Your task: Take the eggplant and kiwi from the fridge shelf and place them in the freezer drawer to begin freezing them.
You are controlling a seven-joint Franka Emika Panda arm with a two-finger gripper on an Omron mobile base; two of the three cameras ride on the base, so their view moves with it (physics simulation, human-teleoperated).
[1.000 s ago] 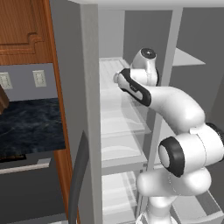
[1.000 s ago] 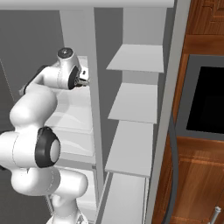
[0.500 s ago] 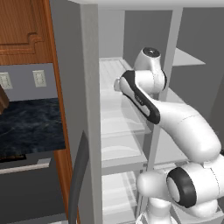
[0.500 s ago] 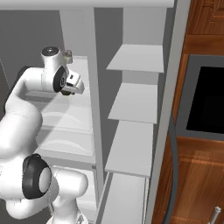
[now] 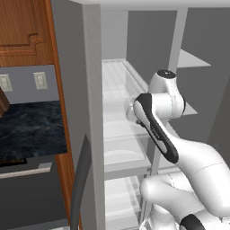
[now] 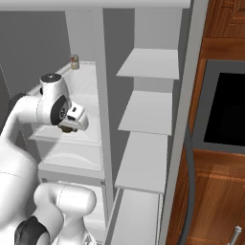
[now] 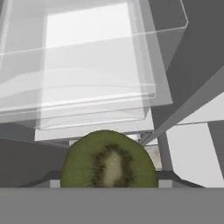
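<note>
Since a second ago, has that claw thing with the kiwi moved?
Yes. The gripper holding the kiwi has come down and away from the fridge's divider post.

The kiwi [image 7: 108, 160] sits between the gripper [image 6: 70, 128] fingers, above the translucent bins [image 7: 78, 83] (stacked below it); a jar [image 6: 74, 61] stands far back.

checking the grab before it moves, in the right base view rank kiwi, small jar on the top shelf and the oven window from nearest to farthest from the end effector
1. The kiwi: held in the end effector, in front of the fridge shelf.
2. The small jar: above it, at the back of the top shelf.
3. The oven window: far right, past the grey door shelves.
</note>
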